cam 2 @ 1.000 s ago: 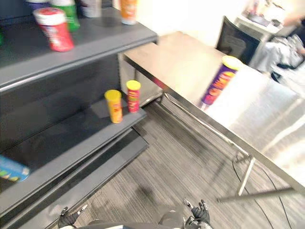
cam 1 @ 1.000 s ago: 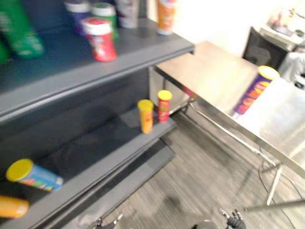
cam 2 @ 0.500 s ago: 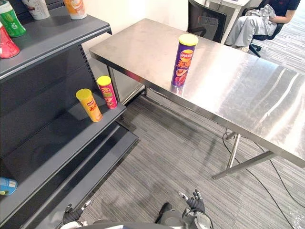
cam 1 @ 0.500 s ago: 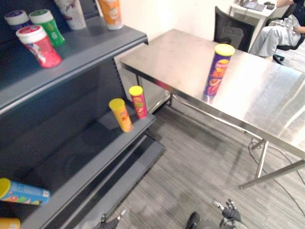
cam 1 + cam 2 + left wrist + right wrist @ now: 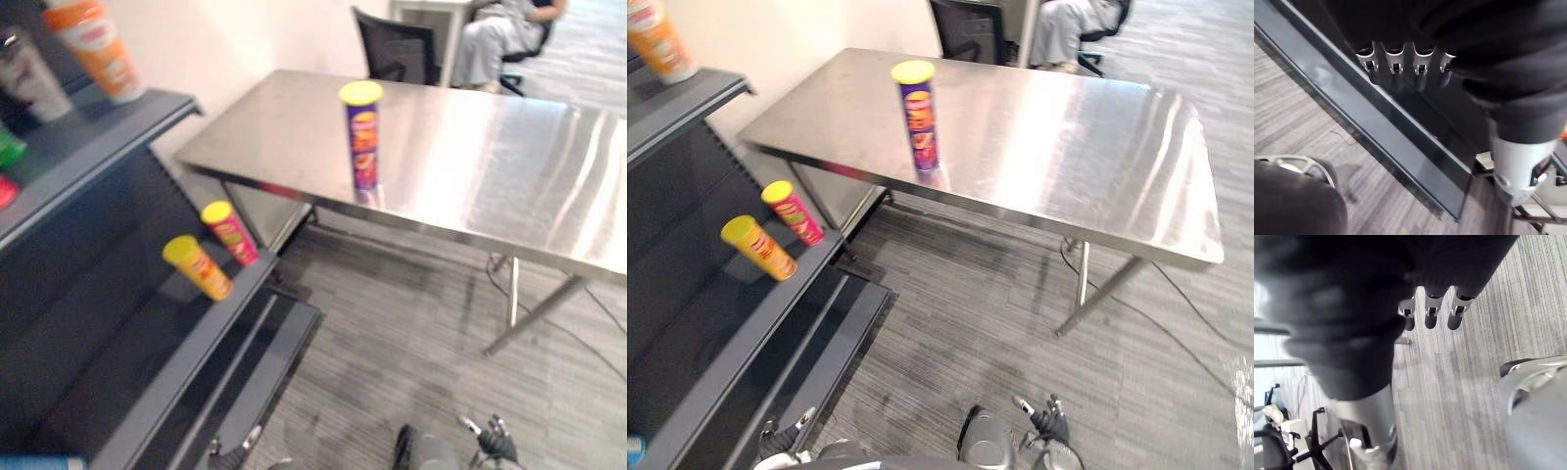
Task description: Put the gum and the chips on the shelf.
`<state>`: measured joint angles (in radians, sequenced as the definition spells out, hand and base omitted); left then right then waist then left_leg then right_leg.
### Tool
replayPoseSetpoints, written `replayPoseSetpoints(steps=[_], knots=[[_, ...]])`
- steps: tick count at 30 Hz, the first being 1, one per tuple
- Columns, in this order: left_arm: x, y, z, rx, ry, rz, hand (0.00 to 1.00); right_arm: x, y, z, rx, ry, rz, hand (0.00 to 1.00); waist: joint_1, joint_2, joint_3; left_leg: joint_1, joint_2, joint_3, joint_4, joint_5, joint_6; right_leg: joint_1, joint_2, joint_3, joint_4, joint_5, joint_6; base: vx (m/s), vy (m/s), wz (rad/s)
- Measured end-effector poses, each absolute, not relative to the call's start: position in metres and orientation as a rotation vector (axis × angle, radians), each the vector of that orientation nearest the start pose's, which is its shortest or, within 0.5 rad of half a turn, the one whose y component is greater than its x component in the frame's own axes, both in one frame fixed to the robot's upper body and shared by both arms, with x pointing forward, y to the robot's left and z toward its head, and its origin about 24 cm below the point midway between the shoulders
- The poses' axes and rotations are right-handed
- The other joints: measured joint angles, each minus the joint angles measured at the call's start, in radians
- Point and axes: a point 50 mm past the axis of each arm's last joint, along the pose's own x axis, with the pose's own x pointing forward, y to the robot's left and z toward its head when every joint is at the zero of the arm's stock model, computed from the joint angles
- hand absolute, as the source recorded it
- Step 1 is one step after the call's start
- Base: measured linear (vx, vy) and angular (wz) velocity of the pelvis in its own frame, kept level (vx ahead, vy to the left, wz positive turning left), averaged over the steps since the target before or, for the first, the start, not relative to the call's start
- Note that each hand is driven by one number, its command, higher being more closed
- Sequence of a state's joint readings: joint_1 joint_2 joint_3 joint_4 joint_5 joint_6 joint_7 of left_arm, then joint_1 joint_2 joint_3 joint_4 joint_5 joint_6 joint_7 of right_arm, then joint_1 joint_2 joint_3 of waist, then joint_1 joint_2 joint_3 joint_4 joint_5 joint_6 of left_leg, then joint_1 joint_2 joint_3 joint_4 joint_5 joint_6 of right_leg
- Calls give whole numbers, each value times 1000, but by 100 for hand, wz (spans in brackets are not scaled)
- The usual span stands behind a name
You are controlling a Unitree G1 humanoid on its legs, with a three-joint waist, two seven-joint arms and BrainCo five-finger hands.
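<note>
Steel desk [image 5: 1068, 127] ahead carries the chips can [image 5: 919, 116] upright near its front edge, well apart from my left hand [image 5: 776, 442] and right hand [image 5: 1050, 424], both open, empty, neither clearly nearer.

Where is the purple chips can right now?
The purple chips can stands upright on the steel table, near its front edge and left of the middle, in both eye views. Two yellow-lidded cans sit apart from it on the lower shelf.

The chips can [image 5: 919, 116] stands on the worktop [image 5: 1068, 137] at my twelve o'clock; two small cans [image 5: 757, 248] sit together on the shelf [image 5: 715, 323] at ten o'clock.
</note>
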<state>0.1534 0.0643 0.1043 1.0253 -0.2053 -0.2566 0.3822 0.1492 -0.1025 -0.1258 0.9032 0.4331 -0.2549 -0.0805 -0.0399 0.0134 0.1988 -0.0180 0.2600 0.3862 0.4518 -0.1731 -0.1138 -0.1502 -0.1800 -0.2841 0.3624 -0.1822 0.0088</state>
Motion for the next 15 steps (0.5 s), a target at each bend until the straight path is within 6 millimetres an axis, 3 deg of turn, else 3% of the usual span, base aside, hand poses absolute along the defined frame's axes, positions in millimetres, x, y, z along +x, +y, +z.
replayPoseSetpoints(steps=[2, 5, 7, 8, 9, 12, 15], knots=[[84, 213, -149, -9, 884, 688, 0, 113, -220, -136, 272, 735, -505, 0, 22, 3, 1, -51, -9, -55, -53, 1, 1, 0, 41, 75, -11, 0, 0, 71, 63, -122], [86, 212, -147, -29, 872, 711, 0, 115, -216, -134, 276, 720, -486, 0, 24, 4, 1, -85, -25, -134, -134, 14, 12, -5, 62, 139, 0, 0, 1, 87, 168, -103], [86, 209, -148, -39, 878, 722, 0, 112, -216, -135, 284, 723, -495, 0, 31, 13, -3, -76, -35, -180, -158, 25, -7, -15, 81, 192, 30, -11, 20, 109, 263, -110], [87, 210, -148, -36, 878, 725, 0, 108, -213, -137, 298, 733, -501, 0, 42, 14, -13, -67, -56, -165, -146, 4, -6, -15, 80, 225, 36, -8, 33, 174, 278, -81], [92, 207, -147, -36, 872, 712, 0, 101, -207, -139, 316, 743, -508, 0, 33, -8, -25, -62, -74, -147, -149, -11, 3, -16, 62, 238, 23, -1, 50, 150, 215, -55], [94, 206, -148, -29, 873, 674, 0, 88, -201, -143, 350, 764, -547, 0, 20, -35, -43, -36, -114, -109, -168, -22, 21, -10, 28, 269, -20, 22, 95, 170, 215, -23], [92, 202, -151, -26, 903, 661, 0, 85, -203, -144, 345, 758, -575, 0, 16, -21, -62, -18, -139, -100, -173, -24, 29, 28, 13, 269, -89, 48, 128, 192, 147, -14]])
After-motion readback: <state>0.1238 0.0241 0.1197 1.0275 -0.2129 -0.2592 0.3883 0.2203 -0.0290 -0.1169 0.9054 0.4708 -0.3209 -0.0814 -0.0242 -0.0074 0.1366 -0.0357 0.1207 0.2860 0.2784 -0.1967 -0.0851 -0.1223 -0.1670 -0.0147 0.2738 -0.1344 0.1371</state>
